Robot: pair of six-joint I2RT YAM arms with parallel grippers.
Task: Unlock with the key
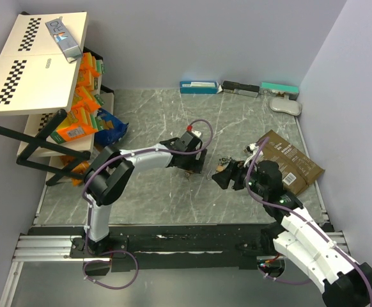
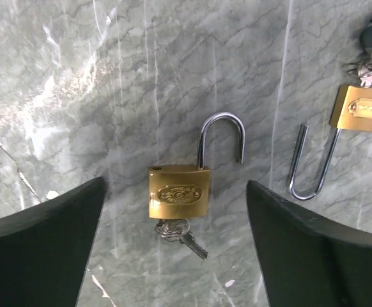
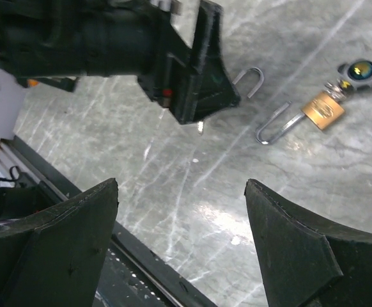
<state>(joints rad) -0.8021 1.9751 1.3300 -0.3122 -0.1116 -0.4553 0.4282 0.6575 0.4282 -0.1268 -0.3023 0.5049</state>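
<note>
Padlock (image 2: 179,193) and left tool (image 2: 174,184) are in one spot: the brass body lies flat on the grey marbled tabletop (image 2: 64,77), between the tool's two dark fingers. Those fingers are spread wide, touch neither side of the padlock and pinch nothing. The reason seems plain from where I stand. The key (image 2: 181,234) sits in the keyway at the bottom of the body, and the shackle (image 2: 221,137) is up with its free end clear of the brass. I judge this lock to be undone, with nothing left to hold.

To the right, the right tool (image 3: 181,185) hovers equally spread and empty, probably standing off to leave room. Beyond the first lock, near but apart, lies a second padlock (image 2: 360,109), its long shackle (image 2: 314,163) apparently out too. Keys and a round fob (image 3: 360,69) lie at its far end.

From the right wrist, the left tool covers the first padlock's body, so only the shackle's curve peeps out. From above, the left arm hides most of the first lock. I cannot tell how far the key is turned, and the left wrist view cuts off the fob.
</note>
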